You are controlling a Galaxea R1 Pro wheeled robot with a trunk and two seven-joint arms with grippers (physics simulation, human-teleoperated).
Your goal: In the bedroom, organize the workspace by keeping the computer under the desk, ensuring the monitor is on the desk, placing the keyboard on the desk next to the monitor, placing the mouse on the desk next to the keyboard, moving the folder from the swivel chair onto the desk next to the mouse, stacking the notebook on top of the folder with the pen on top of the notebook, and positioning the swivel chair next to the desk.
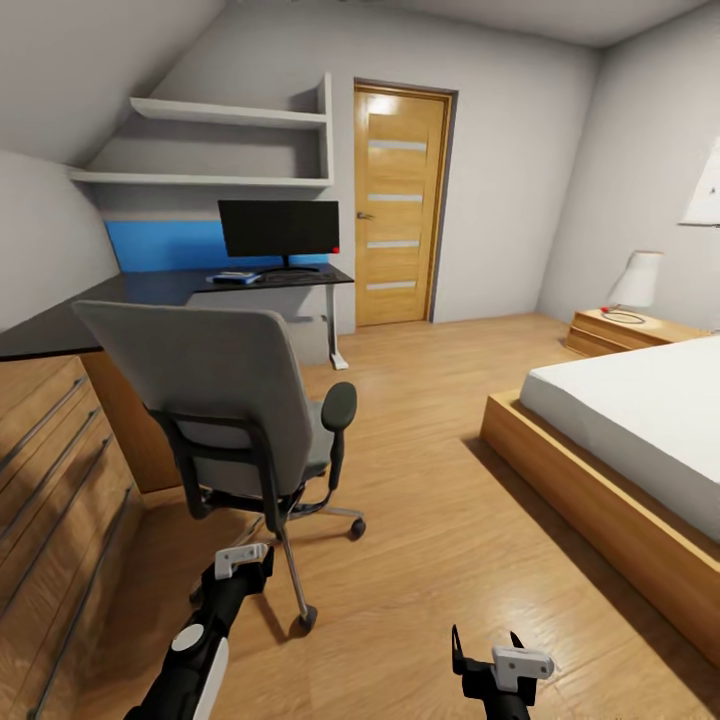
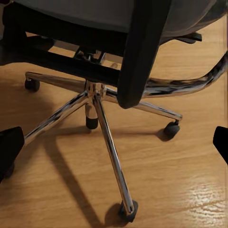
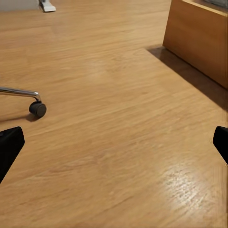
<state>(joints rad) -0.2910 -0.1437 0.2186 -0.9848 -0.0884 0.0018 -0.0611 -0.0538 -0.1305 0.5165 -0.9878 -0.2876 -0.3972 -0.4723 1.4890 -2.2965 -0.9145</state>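
The grey swivel chair (image 1: 215,385) stands on the wood floor with its back to me, a little out from the desk (image 1: 160,288). Its seat is hidden behind the backrest. The black monitor (image 1: 279,228) stands on the desk in front of the blue back panel. Beside its stand lies a flat blue item (image 1: 235,277), too small to name. My left gripper (image 1: 250,562) is open, low behind the chair, facing its chrome base (image 2: 95,102). My right gripper (image 1: 485,640) is open over bare floor, with nothing between its fingertips (image 3: 9,145).
A light-wood dresser (image 1: 50,480) lines the left wall. The bed (image 1: 620,440) with its wooden frame fills the right side, with a nightstand and lamp (image 1: 630,300) beyond it. A closed wooden door (image 1: 400,205) is in the far wall. Open floor runs between chair and bed.
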